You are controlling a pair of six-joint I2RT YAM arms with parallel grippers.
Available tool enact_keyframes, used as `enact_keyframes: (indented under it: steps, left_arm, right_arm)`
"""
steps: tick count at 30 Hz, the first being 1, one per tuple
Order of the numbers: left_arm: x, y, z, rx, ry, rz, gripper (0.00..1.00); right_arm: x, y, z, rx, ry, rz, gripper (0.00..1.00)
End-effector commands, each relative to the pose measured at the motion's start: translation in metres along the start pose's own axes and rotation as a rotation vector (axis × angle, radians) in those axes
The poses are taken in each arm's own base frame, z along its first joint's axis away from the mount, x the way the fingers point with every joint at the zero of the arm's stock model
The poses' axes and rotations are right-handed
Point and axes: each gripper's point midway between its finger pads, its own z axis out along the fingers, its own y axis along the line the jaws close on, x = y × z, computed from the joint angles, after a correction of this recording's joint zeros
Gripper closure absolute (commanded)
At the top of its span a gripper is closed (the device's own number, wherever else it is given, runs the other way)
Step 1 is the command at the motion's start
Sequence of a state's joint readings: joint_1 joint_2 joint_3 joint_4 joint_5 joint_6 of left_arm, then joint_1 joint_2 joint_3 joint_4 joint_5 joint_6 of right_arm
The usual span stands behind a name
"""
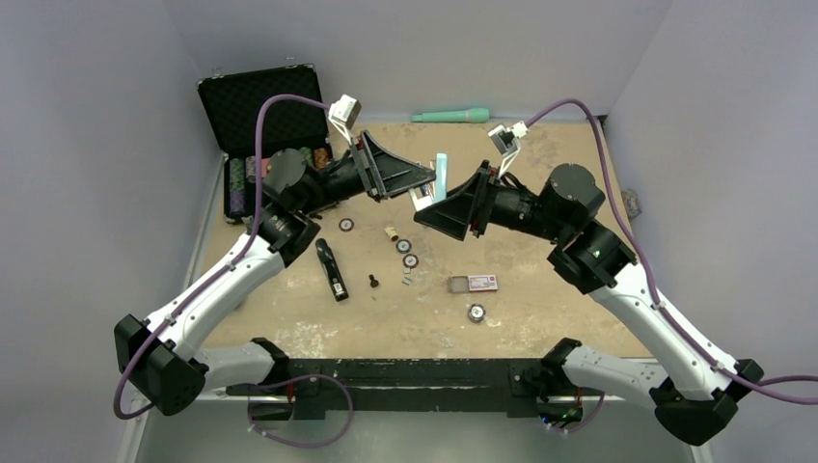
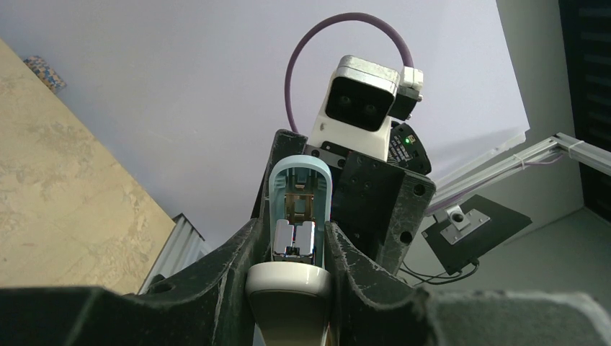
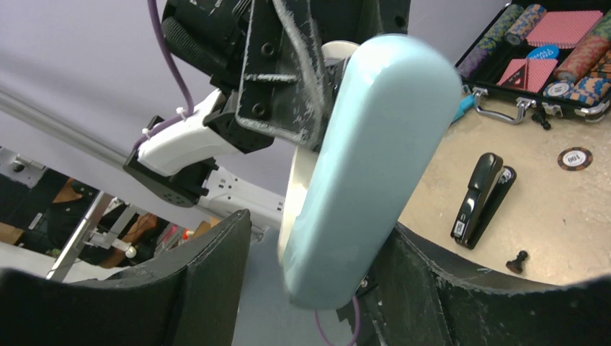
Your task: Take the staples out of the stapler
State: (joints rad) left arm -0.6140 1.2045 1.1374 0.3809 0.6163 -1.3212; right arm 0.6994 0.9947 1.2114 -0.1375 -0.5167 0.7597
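My left gripper (image 1: 424, 179) is shut on a light-blue and white stapler (image 1: 441, 177) and holds it in the air over the middle of the table. In the left wrist view the white base (image 2: 288, 285) sits between my fingers (image 2: 216, 267), the blue lid (image 2: 299, 180) is swung open, and the silvery magazine (image 2: 294, 239) shows; I cannot tell whether staples are in it. My right gripper (image 1: 434, 204) is open around the blue lid (image 3: 371, 158), with a wide gap at one finger (image 3: 209, 274). Small grey staples (image 1: 406, 281) lie on the table.
A black stapler (image 1: 331, 270) lies left of centre and also shows in the right wrist view (image 3: 479, 198). Poker chips (image 1: 403, 245) are scattered about, with a staple box (image 1: 474, 284) to the right. An open chip case (image 1: 260, 135) stands at the back left, a teal pen (image 1: 450, 116) at the back.
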Motion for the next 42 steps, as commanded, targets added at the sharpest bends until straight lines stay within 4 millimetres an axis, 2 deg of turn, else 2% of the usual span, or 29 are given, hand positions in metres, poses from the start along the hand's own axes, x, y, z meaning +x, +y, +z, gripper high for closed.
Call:
enact_keyframes:
  steps: [1,3,6,8,10,11,13,14,16,17,18,19,24,28,33,39,42]
  left_arm:
    - [-0.009,-0.036,0.001,0.103,-0.029,0.09,1.0]
    - [-0.008,-0.036,0.001,0.105,-0.028,0.09,1.0]
    - [-0.008,-0.037,0.001,0.108,-0.031,0.092,1.0]
    - [-0.008,-0.036,0.001,0.107,-0.031,0.09,1.0]
    - [-0.007,-0.036,0.001,0.106,-0.03,0.091,1.0]
    - [-0.007,-0.035,0.0,0.102,-0.028,0.087,1.0]
    - [-0.006,-0.031,-0.001,0.072,-0.023,0.08,1.0]
    - [-0.005,-0.026,-0.001,0.039,-0.017,0.085,0.88]
    - [-0.003,-0.01,-0.006,-0.066,-0.013,0.079,0.55]
    - [-0.001,0.002,-0.011,-0.144,-0.014,0.073,0.35]
    - [-0.002,0.004,-0.016,-0.181,-0.022,0.092,0.11]
    - [0.0,0.014,-0.023,-0.243,-0.022,0.092,0.01]
    - [-0.008,0.031,-0.059,-0.41,-0.079,0.134,0.0]
    - [-0.015,0.048,-0.099,-0.586,-0.122,0.167,0.0]
    - [-0.014,0.077,-0.162,-0.921,-0.102,0.232,0.0]
    - [0.012,0.121,-0.245,-1.296,0.047,0.27,0.02]
    - [0.025,0.141,-0.279,-1.406,0.087,0.334,0.02]
  right_arm:
    - [-0.013,0.013,0.004,-0.05,-0.027,-0.032,0.38]
    - [-0.011,0.011,0.006,-0.052,-0.018,-0.031,0.4]
    - [-0.009,0.011,0.008,-0.061,-0.005,-0.03,0.47]
    - [-0.009,0.01,0.01,-0.063,0.003,-0.03,0.63]
    - [-0.008,0.011,0.01,-0.068,0.007,-0.032,0.91]
    - [-0.007,0.011,0.01,-0.069,0.01,-0.033,1.0]
    - [-0.007,0.011,0.009,-0.069,0.009,-0.037,1.0]
    - [-0.008,0.012,0.008,-0.067,0.007,-0.039,1.0]
    - [-0.01,0.012,0.007,-0.052,-0.002,-0.042,1.0]
    - [-0.01,0.01,0.006,-0.041,-0.003,-0.043,1.0]
    - [-0.011,0.009,0.005,-0.028,-0.008,-0.044,1.0]
    - [-0.011,0.008,0.004,-0.015,-0.009,-0.044,1.0]
    - [-0.012,-0.001,0.0,0.042,-0.01,-0.045,1.0]
    - [-0.008,-0.012,0.004,0.089,0.015,-0.03,1.0]
    - [0.009,-0.051,0.008,0.239,0.086,-0.006,1.0]
    - [0.054,-0.112,0.01,0.431,0.223,0.07,1.0]
    - [0.065,-0.127,0.012,0.48,0.274,0.084,1.0]
